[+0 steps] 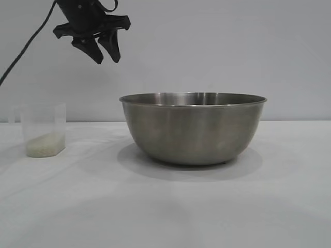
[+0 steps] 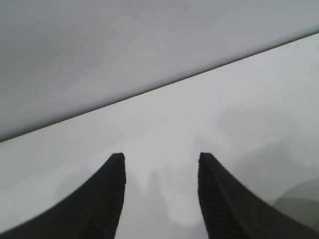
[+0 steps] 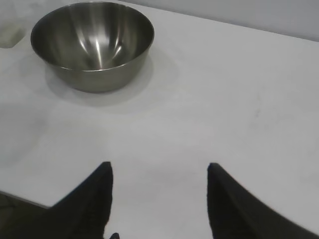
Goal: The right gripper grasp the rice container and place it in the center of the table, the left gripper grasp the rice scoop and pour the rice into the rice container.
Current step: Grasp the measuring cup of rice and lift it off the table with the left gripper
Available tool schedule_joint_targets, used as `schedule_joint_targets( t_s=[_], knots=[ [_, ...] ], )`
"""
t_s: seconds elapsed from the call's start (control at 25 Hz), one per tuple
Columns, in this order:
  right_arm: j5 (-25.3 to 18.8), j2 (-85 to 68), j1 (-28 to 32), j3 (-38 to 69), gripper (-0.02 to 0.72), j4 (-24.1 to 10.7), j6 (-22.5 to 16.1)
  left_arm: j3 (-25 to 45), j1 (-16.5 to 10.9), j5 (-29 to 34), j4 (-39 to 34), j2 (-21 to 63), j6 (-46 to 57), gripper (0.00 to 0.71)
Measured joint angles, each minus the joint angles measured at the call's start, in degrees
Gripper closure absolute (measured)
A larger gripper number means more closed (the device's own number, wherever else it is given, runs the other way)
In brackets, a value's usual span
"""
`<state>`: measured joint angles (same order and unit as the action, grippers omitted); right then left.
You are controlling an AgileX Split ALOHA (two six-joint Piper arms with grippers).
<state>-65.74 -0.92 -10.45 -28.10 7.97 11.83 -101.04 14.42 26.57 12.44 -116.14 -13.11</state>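
Observation:
The steel rice container (image 1: 191, 132) stands in the middle of the white table (image 1: 165, 212). The frosted rice scoop (image 1: 44, 129) stands upright at the left, with a small heap of rice (image 1: 45, 145) in its bottom. My left gripper (image 1: 107, 61) hangs high in the air between the scoop and the container, open and empty; its wrist view (image 2: 161, 157) shows only bare table between the fingers. My right gripper (image 3: 159, 165) is open and empty, well back from the container (image 3: 92, 45), and is out of the exterior view.
A plain grey wall stands behind the table. In the right wrist view a corner of the scoop (image 3: 9, 30) shows beside the container, and the table's edge (image 3: 20, 196) runs close by the right gripper.

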Motion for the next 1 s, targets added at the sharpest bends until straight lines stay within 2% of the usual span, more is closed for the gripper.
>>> schedule_joint_targets(
  t_s=[0.08, 0.16, 0.32, 0.44, 0.6, 0.8, 0.88, 1.0],
  knots=[
    [0.0, 0.0, 0.0, 0.0, 0.346, 0.0, 0.0, 5.7, 0.0, -5.0, 0.0, 4.1, -1.3, 0.417],
    [0.0, 0.0, 0.0, 0.0, 0.346, 0.0, 0.0, 14.6, 0.0, -12.3, 0.0, 9.8, -3.2, 0.417],
    [0.0, 0.0, 0.0, 0.0, 0.346, 0.0, -0.1, 33.5, 0.0, -30.8, 0.0, 21.5, -4.5, 0.417],
    [0.0, 0.0, 0.0, 0.0, 0.346, 0.0, -0.2, 45.2, 0.0, -38.1, 0.0, 26.7, -4.6, 0.417],
    [0.0, 0.0, 0.0, 0.0, 0.346, 0.5, -0.5, 57.3, 0.0, -47.6, 0.1, 28.8, -4.7, 0.417],
    [0.0, 0.0, 0.0, 0.0, 0.346, 1.9, -0.6, 71.3, 0.0, -65.8, 2.6, 29.3, -3.2, 0.417],
    [0.0, 0.0, 0.0, 0.0, 0.346, 2.0, -0.6, 74.3, 0.0, -69.7, 3.4, 29.3, -1.7, 0.417],
    [0.0, 0.0, 0.0, 0.0, 0.346, 2.1, -0.6, 77.4, 0.0, -72.4, 3.5, 29.3, -1.0, 0.417]
  ],
)
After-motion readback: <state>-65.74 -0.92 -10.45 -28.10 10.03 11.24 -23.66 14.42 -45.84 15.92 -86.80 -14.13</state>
